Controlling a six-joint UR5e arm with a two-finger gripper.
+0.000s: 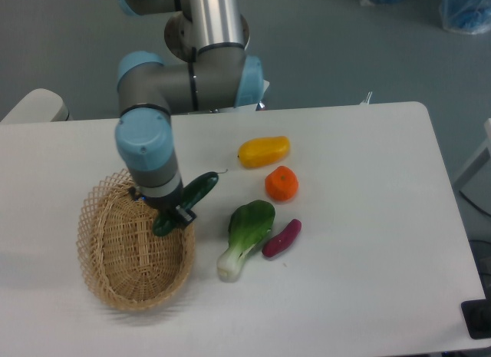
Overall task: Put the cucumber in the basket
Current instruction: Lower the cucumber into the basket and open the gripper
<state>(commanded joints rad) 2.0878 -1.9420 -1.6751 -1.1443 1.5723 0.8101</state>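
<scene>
The basket sits at the bench's left. Over its right rim, the gripper has its jaws pinching the cucumber at its middle, held tilted, upper end pointing right, lower end above the basket. Rightward lie 1 bok choy, 1 eggplant, 1 orange fruit and 1 yellow vegetable.

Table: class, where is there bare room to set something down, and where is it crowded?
Free: right of the eggplant and along the front edge below the bok choy. Crowded: between basket and orange, where the pincer holds the cucumber.
</scene>
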